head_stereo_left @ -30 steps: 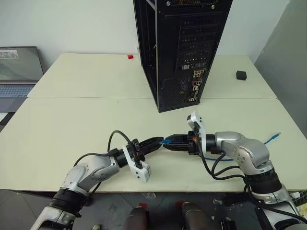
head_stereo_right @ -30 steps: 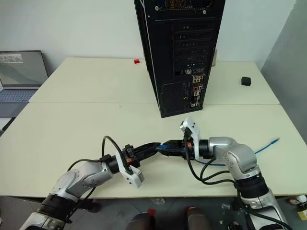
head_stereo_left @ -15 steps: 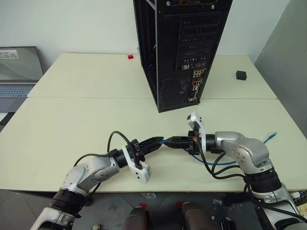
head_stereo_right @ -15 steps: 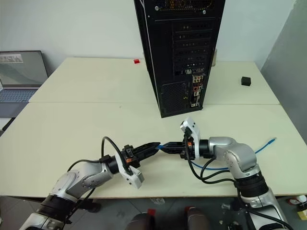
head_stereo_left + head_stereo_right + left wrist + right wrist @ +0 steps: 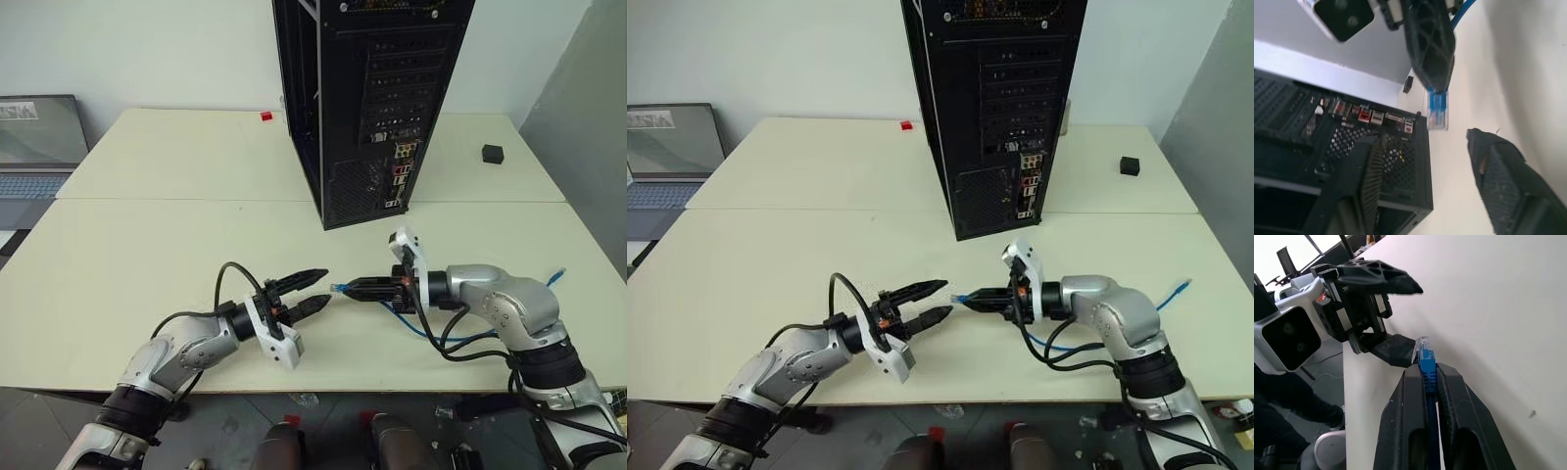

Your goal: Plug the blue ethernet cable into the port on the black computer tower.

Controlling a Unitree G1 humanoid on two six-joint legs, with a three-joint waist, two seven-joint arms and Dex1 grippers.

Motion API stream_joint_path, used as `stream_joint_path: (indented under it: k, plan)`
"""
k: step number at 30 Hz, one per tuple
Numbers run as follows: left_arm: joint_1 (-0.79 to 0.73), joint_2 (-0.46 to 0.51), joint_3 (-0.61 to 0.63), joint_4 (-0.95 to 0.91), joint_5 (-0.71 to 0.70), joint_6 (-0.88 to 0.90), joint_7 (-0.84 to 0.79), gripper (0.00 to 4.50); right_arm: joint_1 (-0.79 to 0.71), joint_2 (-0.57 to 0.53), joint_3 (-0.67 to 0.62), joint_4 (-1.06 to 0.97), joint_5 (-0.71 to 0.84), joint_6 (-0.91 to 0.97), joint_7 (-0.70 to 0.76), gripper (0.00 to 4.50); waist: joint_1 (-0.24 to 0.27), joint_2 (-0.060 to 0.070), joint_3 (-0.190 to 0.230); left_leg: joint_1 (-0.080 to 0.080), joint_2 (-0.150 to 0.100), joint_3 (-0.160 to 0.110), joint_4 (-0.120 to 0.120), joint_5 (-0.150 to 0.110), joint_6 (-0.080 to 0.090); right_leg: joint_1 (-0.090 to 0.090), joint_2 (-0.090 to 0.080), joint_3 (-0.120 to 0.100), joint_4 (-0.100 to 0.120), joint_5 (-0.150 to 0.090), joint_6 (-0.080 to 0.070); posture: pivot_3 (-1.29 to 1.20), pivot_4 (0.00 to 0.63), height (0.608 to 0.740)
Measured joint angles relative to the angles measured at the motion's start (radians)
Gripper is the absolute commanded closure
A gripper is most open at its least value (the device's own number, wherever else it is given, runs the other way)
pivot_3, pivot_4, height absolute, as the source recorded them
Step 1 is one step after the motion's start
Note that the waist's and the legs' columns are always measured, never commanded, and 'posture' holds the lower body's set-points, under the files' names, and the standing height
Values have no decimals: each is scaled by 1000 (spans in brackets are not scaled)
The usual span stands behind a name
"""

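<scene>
Right gripper (image 5: 1425,374), jaws closed on the blue ethernet cable (image 5: 431,331) just behind its clear plug (image 5: 1438,110), above the table (image 5: 147,255). Left gripper (image 5: 315,291), a second ago clamped on the plug, now stands open just beside it. Black computer tower (image 5: 362,98) beyond, port (image 5: 402,152) unoccupied.

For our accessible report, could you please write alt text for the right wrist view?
The right gripper is shut on the blue ethernet cable, its clear plug poking past the jaws. Just beyond, the left gripper stands open above the pale table.
</scene>
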Motion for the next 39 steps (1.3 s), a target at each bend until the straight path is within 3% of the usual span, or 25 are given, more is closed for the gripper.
stream_joint_path:
  k: [3,10,19,28,39]
  plan:
    - [32,-58,2,-54,-163,152,-90,1414,1,-27,-56,-3,-18,-48,-42,4488,0,0,0,-1,0,0,0,0,0,0,0,0,0,0,0,0,150,740]
    - [6,-252,3,-260,-494,703,-238,1414,39,-23,-137,-68,-108,-162,-208,4488,0,0,0,-2,-1,-1,1,0,0,0,2,-1,0,0,0,0,150,740]
    - [-213,-427,15,-338,-589,1213,-186,1414,38,107,-147,-93,-325,-331,-530,4488,-5,0,0,-1,0,0,1,0,0,0,7,2,0,0,0,0,150,740]
    - [-257,-490,12,-333,-605,1368,-171,1414,-24,171,-111,42,-489,-437,-687,4488,-2,0,0,-1,0,1,1,0,-1,-1,6,3,0,0,0,0,150,740]
    - [-255,-481,-12,-334,-574,1312,-169,1414,-105,239,-136,171,-478,-446,-705,4488,-2,0,0,-1,0,2,1,0,0,-1,6,4,0,0,0,0,150,740]
